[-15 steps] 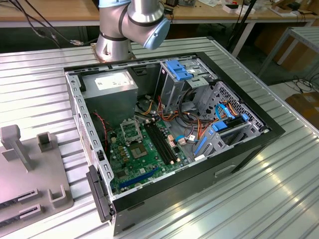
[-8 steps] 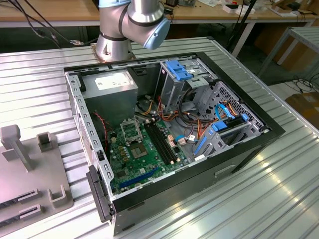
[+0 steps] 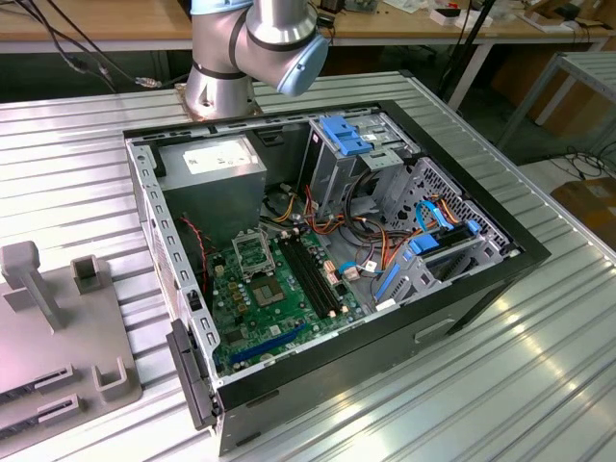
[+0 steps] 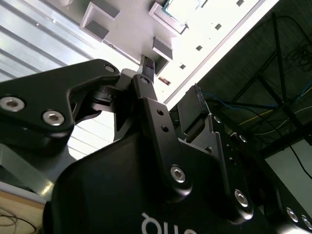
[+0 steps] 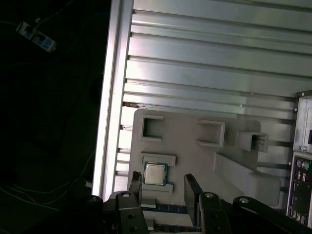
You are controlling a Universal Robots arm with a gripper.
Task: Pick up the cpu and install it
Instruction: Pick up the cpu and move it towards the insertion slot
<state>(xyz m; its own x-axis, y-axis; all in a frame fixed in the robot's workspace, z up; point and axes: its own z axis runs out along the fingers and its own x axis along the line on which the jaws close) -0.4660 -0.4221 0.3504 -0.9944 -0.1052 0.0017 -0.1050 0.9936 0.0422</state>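
Three views up.

Exterior view: arm (image 3: pixel 252 43) rises from the tabletop (image 3: pixel 500 385) just behind the open PC case (image 3: pixel 438 327). The case lies on its side w/ the green board (image 3: pixel 279 294) facing up and the socket (image 3: pixel 252 252) near the board's middle. Grey tray (image 3: pixel 48 337) sits at the tabletop's edge on the exterior view's left, apart from the case.

First wrist view: I see the cpu (image 5: pixel 154 173) lying flat in its seat on the tray (image 5: pixel 195 161), on the tray side nearest the tabletop's edge. Gripper (image 5: pixel 164 187) hangs over it w/ fingers (image 5: pixel 192 187) spread and nothing between them. The cpu is well below the tips, closer to one finger; no contact.

Second wrist view: gripper (image 4: pixel 170 80) seen from behind, fingers (image 4: pixel 191 109) apart, holding nothing. The cpu (image 4: pixel 183 7) is in its tray seat past the tips.
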